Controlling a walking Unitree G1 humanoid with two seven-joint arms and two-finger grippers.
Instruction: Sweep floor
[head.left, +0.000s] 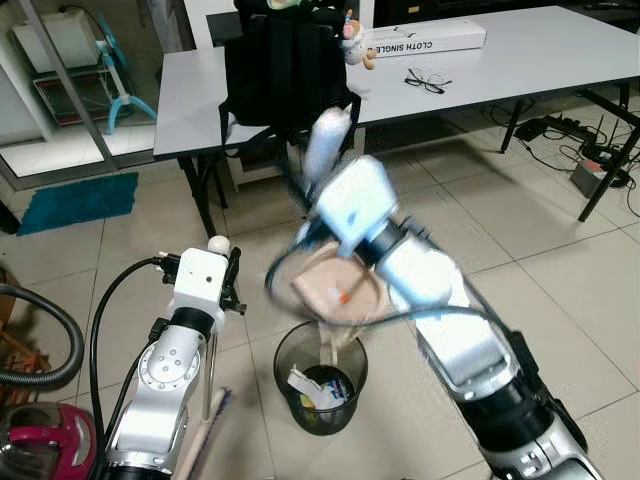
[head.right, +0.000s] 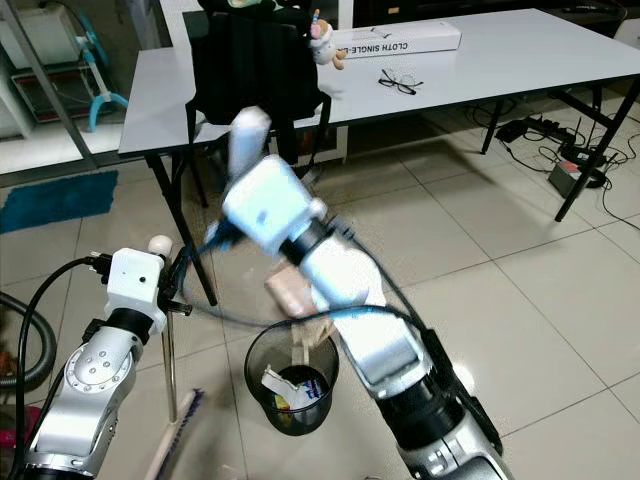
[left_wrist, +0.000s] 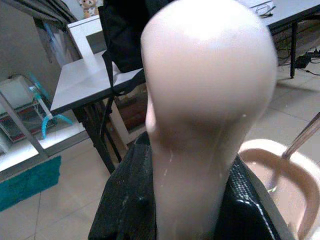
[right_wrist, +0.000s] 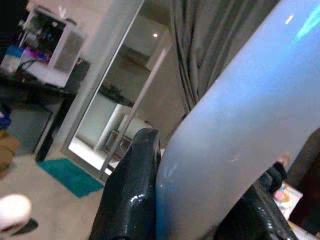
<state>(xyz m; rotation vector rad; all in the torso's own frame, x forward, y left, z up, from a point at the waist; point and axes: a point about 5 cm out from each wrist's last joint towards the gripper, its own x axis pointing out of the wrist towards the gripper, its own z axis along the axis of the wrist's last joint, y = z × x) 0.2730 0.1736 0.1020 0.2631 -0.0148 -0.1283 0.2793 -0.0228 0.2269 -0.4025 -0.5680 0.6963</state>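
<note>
A black mesh bin (head.left: 320, 378) with paper scraps inside stands on the tiled floor in front of me. Above it my right arm, blurred, holds a beige dustpan (head.left: 333, 287) tilted over the rim. My right gripper (head.left: 318, 168) is shut on the dustpan's pale handle (right_wrist: 235, 130). On the left, my left gripper (head.left: 226, 270) is shut on the broom's cream handle (left_wrist: 200, 115), just under its rounded knob (head.left: 218, 244). The broom's stick (head.right: 168, 370) runs down to the floor beside the bin, and its bristles (head.right: 180, 425) lie low on the left.
A grey table (head.left: 520, 60) at the back carries a black backpack (head.left: 285, 70), glasses (head.left: 428, 81) and a long white box (head.left: 425, 40). Cables and a power strip (head.left: 598, 170) lie far right. A teal mat (head.left: 80, 200) and a vacuum cleaner (head.left: 45, 440) sit left.
</note>
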